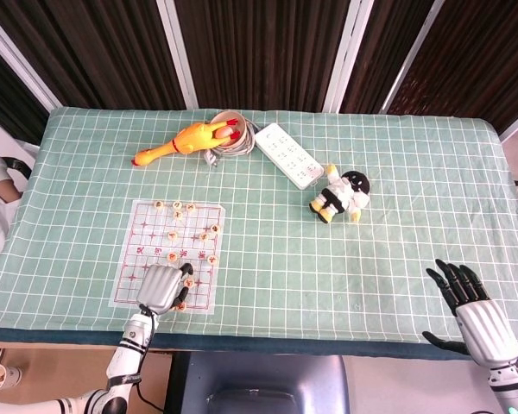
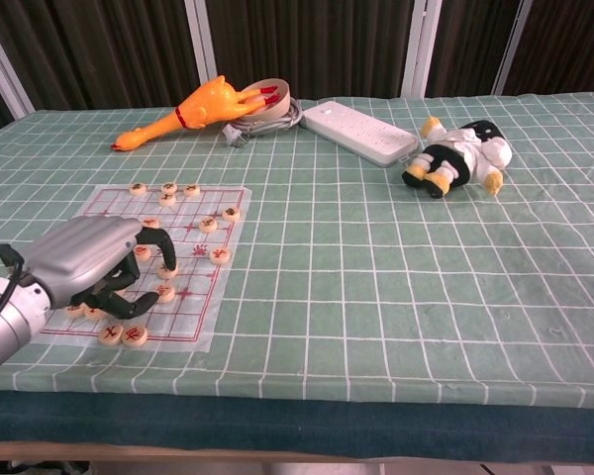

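Chess pieces [image 2: 165,292] crowded close around my left hand [image 2: 89,262]; bare table [image 2: 376,297] lay open between it and the doll [image 2: 460,153].
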Action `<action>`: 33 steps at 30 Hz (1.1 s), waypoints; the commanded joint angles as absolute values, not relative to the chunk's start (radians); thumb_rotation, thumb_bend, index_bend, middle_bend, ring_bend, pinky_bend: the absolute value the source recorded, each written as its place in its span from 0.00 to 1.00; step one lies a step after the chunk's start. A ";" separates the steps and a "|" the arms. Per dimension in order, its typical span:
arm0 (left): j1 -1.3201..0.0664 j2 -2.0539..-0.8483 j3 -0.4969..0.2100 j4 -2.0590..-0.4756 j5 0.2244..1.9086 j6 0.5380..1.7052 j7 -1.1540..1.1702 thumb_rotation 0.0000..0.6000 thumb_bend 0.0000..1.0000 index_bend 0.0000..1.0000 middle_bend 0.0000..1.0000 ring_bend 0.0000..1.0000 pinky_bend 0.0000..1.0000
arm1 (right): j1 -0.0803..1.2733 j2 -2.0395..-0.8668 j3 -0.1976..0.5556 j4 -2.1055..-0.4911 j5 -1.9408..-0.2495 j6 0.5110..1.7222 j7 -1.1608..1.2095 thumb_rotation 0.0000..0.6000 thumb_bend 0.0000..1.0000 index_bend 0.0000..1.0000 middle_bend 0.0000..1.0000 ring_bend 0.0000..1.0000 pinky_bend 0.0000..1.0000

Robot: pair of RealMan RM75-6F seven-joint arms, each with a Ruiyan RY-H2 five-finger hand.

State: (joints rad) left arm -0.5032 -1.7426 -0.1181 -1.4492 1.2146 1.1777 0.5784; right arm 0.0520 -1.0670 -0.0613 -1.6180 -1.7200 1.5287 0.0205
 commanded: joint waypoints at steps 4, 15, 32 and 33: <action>-0.510 -1.732 -0.117 -1.453 1.244 1.192 0.570 1.00 0.39 0.30 1.00 1.00 1.00 | 0.055 -1.062 -0.073 -1.623 -1.734 1.517 0.023 1.00 0.13 0.00 0.00 0.00 0.00; -0.416 -1.457 0.014 -1.755 1.525 1.371 0.413 1.00 0.36 0.26 0.92 0.95 0.98 | 0.050 -1.064 -0.078 -1.620 -1.745 1.523 -0.002 1.00 0.13 0.00 0.00 0.00 0.00; -0.151 -1.175 0.209 -1.479 1.724 1.664 0.004 1.00 0.39 0.00 0.00 0.00 0.07 | 0.034 -1.086 -0.066 -1.624 -1.743 1.546 -0.070 1.00 0.13 0.00 0.00 0.00 0.00; -0.149 -1.175 0.202 -1.477 1.720 1.659 0.003 1.00 0.39 0.00 0.00 0.00 0.06 | 0.034 -1.084 -0.063 -1.625 -1.736 1.545 -0.062 1.00 0.13 0.00 0.00 0.00 0.00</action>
